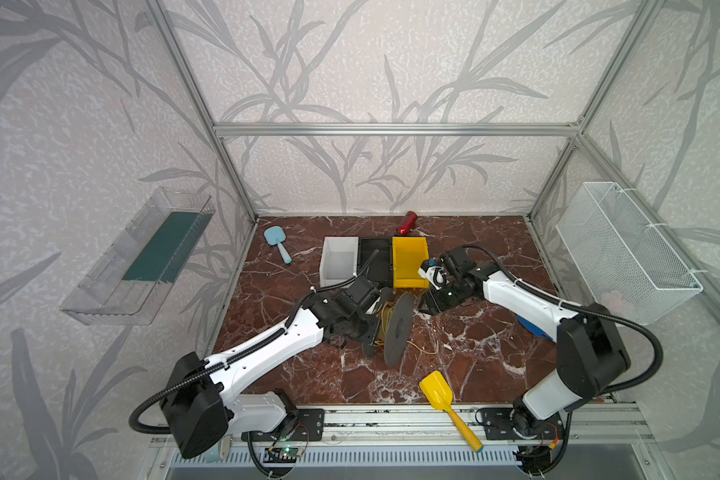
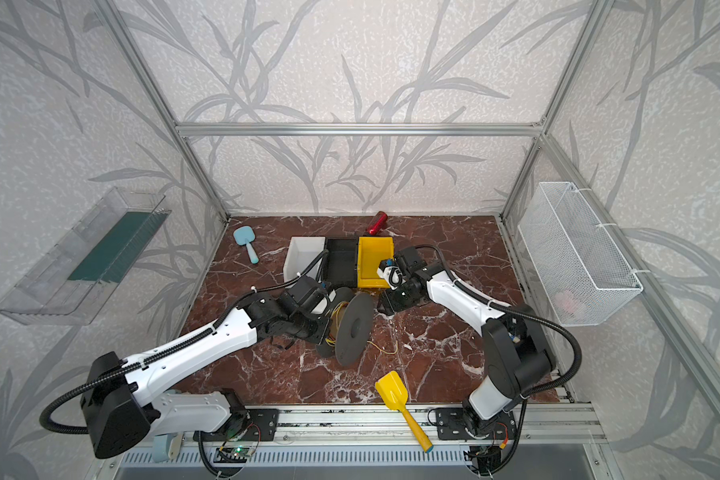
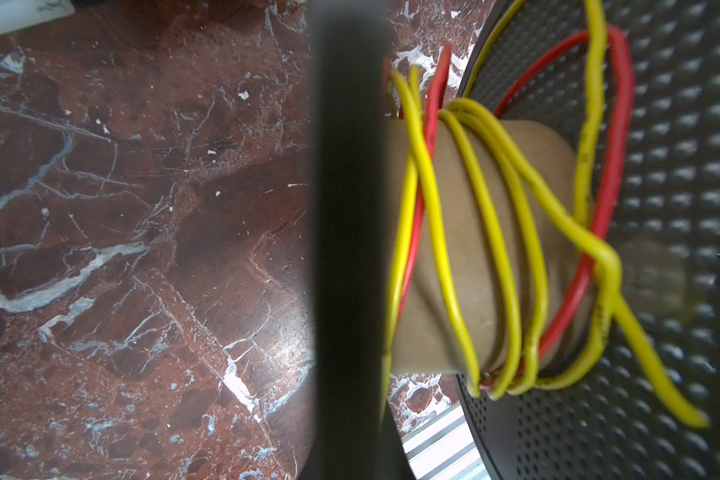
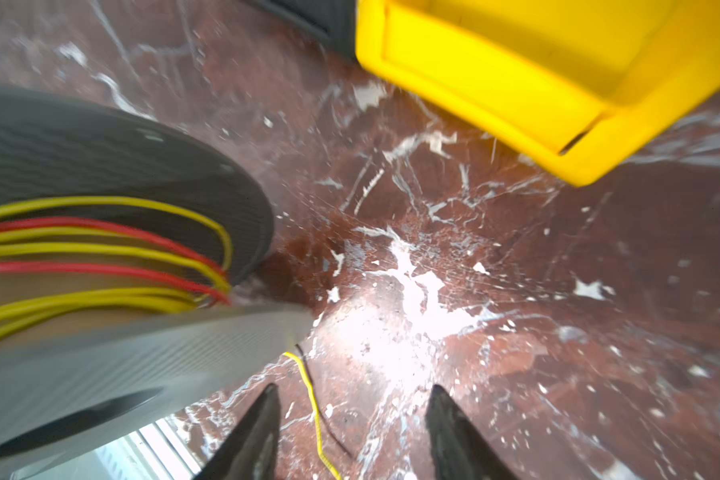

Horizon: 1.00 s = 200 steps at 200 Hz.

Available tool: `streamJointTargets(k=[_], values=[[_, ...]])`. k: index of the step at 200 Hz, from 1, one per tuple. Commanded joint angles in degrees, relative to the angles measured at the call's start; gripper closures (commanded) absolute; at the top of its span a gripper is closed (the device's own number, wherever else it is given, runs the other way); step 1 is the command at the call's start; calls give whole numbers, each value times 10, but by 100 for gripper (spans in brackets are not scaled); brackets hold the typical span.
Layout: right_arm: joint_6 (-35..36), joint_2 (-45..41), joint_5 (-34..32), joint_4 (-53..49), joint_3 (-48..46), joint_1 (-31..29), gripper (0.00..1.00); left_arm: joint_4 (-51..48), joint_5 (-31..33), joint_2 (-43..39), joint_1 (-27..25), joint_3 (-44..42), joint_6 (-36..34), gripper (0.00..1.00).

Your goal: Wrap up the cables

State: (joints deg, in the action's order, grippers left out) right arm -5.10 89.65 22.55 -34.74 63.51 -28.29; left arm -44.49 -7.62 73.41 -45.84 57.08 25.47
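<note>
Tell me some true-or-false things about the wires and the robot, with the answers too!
1. Yellow wire is wound round the spool. True.
2. The right tool is squeezing the wire. False: it is open over the wire's loose end, which lies on the table.
3. Red wire is on the spool too. True.
4. The yellow shovel leans on the spool. False: it lies at the table's front edge, apart from it.
</note>
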Motion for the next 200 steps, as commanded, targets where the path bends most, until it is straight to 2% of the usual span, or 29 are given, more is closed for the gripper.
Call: streamJointTargets(k=[1, 33, 67, 94, 159, 200], values=[[-43, -63, -17, -33, -35, -3, 48, -38, 31, 15, -5, 9, 0, 100], [-93, -117, -15, -38, -124, -4, 51, -37, 27, 20, -7, 5, 3, 100], [-122, -108, 41, -1, -187, -4, 60, -38, 27, 24, -8, 8, -1, 100], [-142, -111, 70, 32, -218, -6, 60, -37, 29, 21, -8, 3, -2, 100], [-159, -83, 46, 56, -220, -25, 67, -30, 23, 22, -8, -3, 0, 100], [-155, -58, 15, 54, -214, -40, 80, -32, 23, 19, -8, -4, 0, 100]])
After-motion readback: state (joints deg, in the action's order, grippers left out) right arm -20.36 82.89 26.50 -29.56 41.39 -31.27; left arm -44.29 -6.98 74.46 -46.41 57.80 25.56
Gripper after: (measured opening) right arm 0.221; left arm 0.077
